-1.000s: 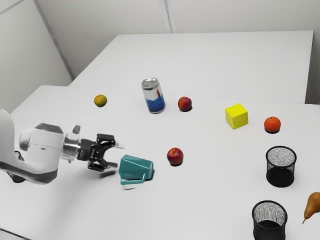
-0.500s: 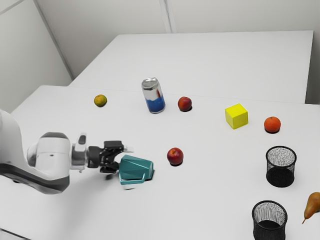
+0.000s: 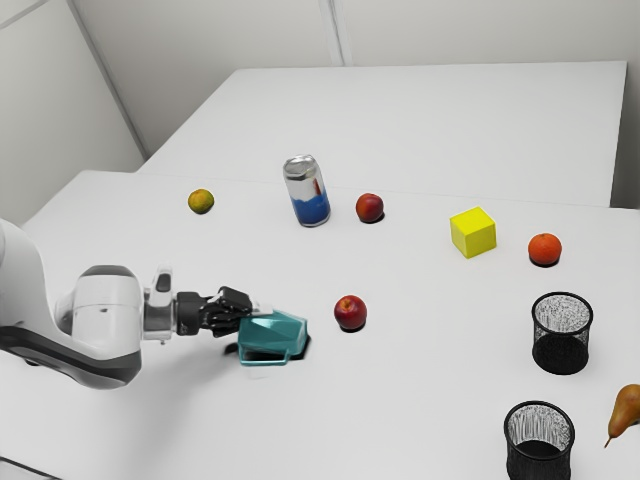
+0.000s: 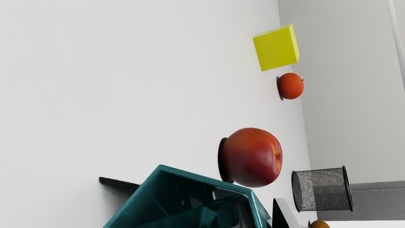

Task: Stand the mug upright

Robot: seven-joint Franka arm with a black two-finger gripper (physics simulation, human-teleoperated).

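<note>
- Mug (image 3: 275, 335): teal, faceted, lying on its side at the table (image 3: 430, 400); not upright. Mouth faces the gripper (image 3: 260, 312); base points toward the exterior view's right. Clearance between mug and table cannot be determined.
- Handle (image 3: 266, 363): on the side of the mug nearest the exterior camera.
- Gripper: at the mouth end, fingers (image 4: 286, 212) clamped on the mug wall, one inside the mouth, one outside.
- Nectarine (image 3: 350, 312): beyond the base end, near the mug, not touching it.
- Can (image 3: 307, 192): silver and blue, standing farther from the exterior camera than the mug; a red fruit (image 3: 370, 208) sits beside it.
- Small yellow-green fruit (image 3: 201, 201): toward the exterior view's left from the can.
- Yellow cube (image 3: 473, 233): near the orange (image 3: 545, 249).
- Mesh cups (image 3: 561, 345): two, black, upright, mouths up; a third mostly hidden behind the arm.
- Pear (image 3: 626, 410): near the cups, at the exterior view's right edge.
</note>
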